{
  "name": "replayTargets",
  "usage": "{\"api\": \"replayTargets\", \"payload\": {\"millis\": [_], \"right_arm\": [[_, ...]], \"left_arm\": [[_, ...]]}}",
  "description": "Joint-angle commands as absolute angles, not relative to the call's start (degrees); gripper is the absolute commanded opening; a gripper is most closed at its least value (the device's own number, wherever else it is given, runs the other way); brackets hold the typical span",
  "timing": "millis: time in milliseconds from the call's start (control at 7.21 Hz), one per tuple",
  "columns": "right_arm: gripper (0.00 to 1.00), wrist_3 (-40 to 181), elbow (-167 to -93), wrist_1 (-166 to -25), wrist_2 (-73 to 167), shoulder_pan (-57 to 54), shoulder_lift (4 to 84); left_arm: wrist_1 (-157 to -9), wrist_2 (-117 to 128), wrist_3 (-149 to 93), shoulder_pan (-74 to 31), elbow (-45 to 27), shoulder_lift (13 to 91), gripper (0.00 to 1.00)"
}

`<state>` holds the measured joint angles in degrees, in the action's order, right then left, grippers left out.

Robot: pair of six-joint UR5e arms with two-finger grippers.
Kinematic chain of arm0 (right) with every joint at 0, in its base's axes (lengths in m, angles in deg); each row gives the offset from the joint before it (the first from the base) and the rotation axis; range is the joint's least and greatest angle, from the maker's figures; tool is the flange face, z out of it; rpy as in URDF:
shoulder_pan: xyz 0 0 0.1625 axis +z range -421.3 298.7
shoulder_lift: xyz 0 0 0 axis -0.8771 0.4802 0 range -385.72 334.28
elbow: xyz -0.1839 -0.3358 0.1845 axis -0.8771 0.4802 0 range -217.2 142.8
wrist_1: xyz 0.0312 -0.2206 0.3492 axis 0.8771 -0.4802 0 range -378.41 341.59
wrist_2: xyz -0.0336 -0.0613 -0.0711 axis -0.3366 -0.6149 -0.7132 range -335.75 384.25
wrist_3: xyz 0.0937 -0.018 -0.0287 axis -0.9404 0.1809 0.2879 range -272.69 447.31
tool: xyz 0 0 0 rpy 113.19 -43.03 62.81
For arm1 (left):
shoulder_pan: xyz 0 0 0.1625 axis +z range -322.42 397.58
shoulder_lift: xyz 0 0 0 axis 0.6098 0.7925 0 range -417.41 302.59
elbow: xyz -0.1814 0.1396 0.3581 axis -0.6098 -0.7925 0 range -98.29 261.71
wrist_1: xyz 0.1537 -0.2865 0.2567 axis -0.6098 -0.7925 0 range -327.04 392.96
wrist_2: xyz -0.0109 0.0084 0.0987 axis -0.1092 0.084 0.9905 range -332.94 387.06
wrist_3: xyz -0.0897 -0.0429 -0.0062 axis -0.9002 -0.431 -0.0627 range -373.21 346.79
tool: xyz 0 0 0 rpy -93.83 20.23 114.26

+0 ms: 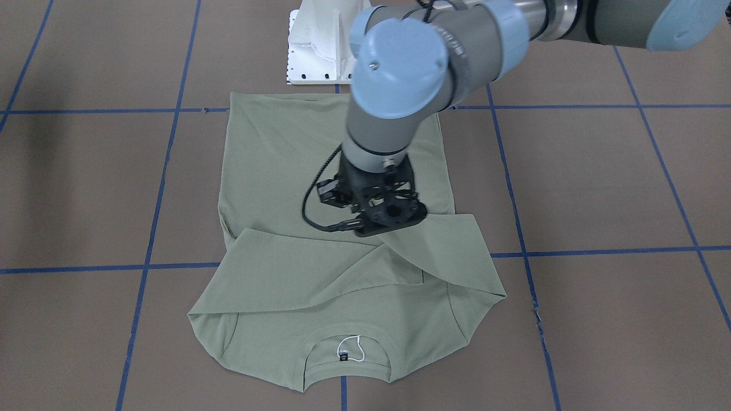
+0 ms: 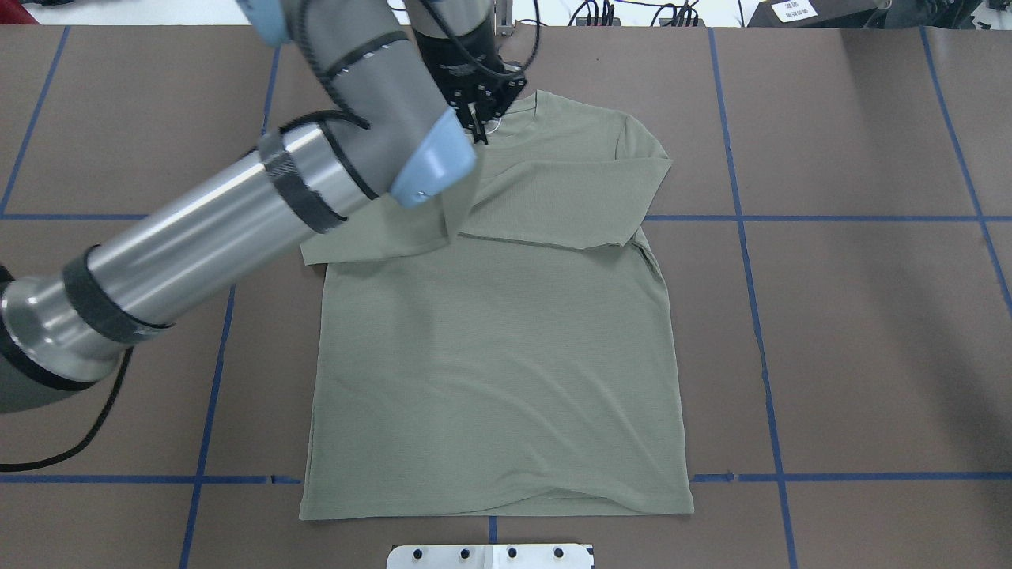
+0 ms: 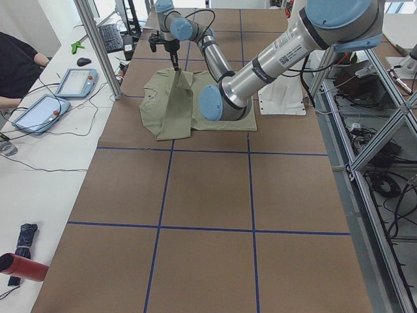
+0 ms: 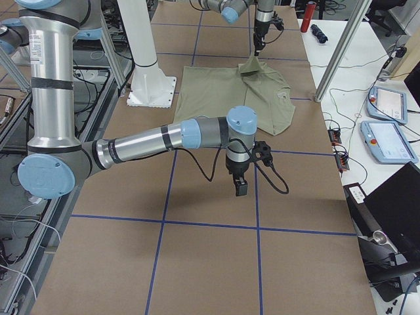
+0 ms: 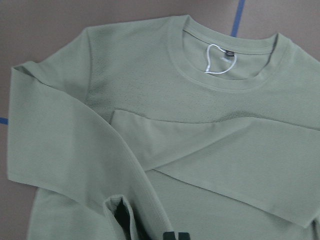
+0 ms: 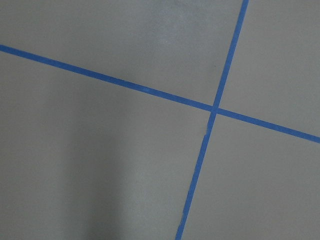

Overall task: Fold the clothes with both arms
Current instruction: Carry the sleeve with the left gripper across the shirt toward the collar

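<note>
The sage-green shirt (image 2: 490, 371) lies flat on the brown table, with its neck and black label (image 1: 343, 358) at the far edge from the robot. One sleeve (image 2: 569, 197) is folded across the chest. My left gripper (image 2: 480, 133) is over the middle of the shirt, shut on the other sleeve (image 2: 379, 237) and holding it lifted off the shirt. The pinched fabric shows at the bottom of the left wrist view (image 5: 120, 215). My right gripper (image 4: 241, 187) hovers over bare table well away from the shirt. It shows only in the exterior right view, so I cannot tell whether it is open or shut.
The white pedestal base (image 2: 490, 555) stands at the shirt's hem side. Blue tape lines (image 6: 215, 107) grid the table. Tablets (image 3: 39, 111) and a metal post (image 3: 98, 45) stand on the operators' side.
</note>
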<state>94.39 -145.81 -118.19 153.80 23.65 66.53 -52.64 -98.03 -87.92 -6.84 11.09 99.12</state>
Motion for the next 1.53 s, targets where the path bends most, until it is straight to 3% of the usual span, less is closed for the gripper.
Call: {"api": "replayTargets", "payload": {"millis": [0,832,971,1110,1387], "right_arm": [[1.0,94.3,-145.7,-118.2,153.8,23.7,66.9],[1.0,94.2,-145.7,-118.1,153.9,23.7,67.1],[1.0,94.2,-145.7,-118.1,153.8,23.7,67.1],[1.0,94.1,-145.7,-118.1,153.8,23.7,67.2],[1.0,93.7,-145.8,-118.1,153.9,23.6,67.0]], "left_arm": [[-69.8,-93.0,-97.3,-0.9,27.3,105.4,0.0],[-82.7,-81.9,-116.5,4.5,34.9,107.0,0.0],[-83.8,-81.7,-117.5,4.5,35.1,106.9,0.28],[-86.7,-81.6,-113.2,4.5,35.3,106.9,0.98],[-86.6,-82.6,-108.3,4.6,33.6,106.9,1.0]]}}
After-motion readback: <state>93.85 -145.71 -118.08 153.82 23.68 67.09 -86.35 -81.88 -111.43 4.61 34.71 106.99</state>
